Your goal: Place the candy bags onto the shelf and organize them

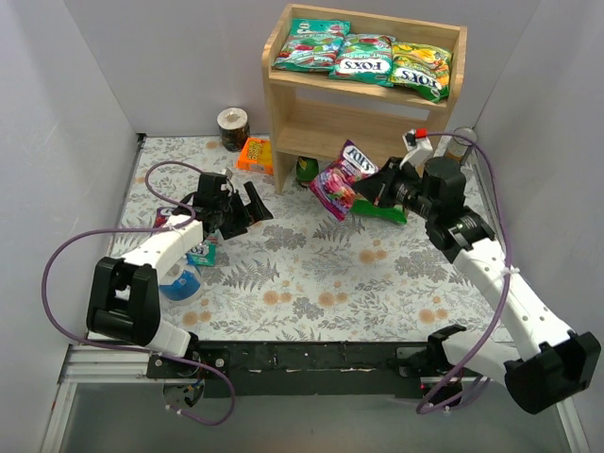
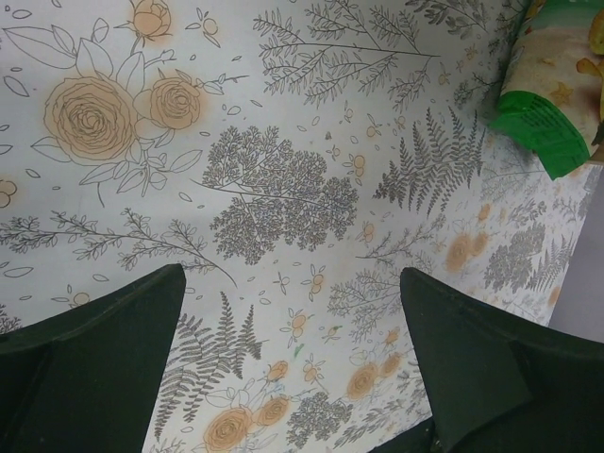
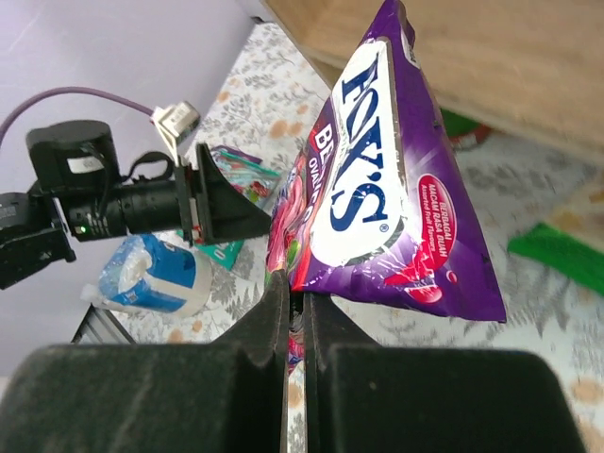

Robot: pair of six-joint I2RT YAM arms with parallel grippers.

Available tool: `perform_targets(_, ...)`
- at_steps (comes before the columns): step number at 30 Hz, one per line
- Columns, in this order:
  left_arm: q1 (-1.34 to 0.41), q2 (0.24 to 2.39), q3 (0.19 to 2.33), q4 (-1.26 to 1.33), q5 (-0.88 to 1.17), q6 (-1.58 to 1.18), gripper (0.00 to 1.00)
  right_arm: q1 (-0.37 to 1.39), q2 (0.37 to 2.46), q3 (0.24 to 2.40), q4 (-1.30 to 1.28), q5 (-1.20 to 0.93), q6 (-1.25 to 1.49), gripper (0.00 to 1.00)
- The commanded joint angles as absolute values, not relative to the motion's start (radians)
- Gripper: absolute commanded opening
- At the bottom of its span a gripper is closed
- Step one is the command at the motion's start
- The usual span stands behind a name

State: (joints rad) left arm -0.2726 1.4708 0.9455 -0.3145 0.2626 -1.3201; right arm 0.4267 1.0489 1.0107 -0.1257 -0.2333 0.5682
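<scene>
The wooden shelf (image 1: 283, 104) stands at the back. Three FOX'S candy bags lie on its top tier: teal (image 1: 311, 44), teal-green (image 1: 363, 58) and yellow-green (image 1: 422, 71). My right gripper (image 1: 373, 189) (image 3: 295, 283) is shut on the lower edge of a purple FOX'S bag (image 1: 351, 162) (image 3: 387, 179), held in the air in front of the shelf. A teal bag (image 1: 203, 250) (image 3: 236, 170) lies under my left arm. My left gripper (image 1: 247, 209) (image 2: 291, 274) is open and empty over the floral cloth.
A green-and-yellow snack bag (image 1: 382, 209) (image 2: 552, 85) lies below the right gripper. An orange packet (image 1: 255, 154), a round roll (image 1: 232, 127) and a dark green item (image 1: 307, 170) sit near the shelf's left foot. A blue-white roll (image 1: 179, 280) lies front left. A container (image 1: 462, 142) stands right of the shelf.
</scene>
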Motion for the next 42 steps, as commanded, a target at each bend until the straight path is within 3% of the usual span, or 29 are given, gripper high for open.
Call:
perform_targets(1,-0.276,1.402,0.979,-0.357,0.219,-1.292,0.98,0.429,1.164,1.175,0.071,-0.337,0.454,0.01)
perform_targets(13,-0.276,1.353,0.969,-0.388,0.213,-1.312,0.98,0.431,1.488,1.4,0.213,-0.384,0.405,0.01)
perform_targets(24,-0.276,1.333,0.966,-0.39,0.233,-1.322,0.98,0.43,1.669,1.516,0.242,-0.25,0.353,0.01)
perform_targets(42,-0.276,1.353,0.973,-0.371,0.258,-1.322,0.98,0.525,1.542,1.206,0.442,-0.028,0.305,0.01)
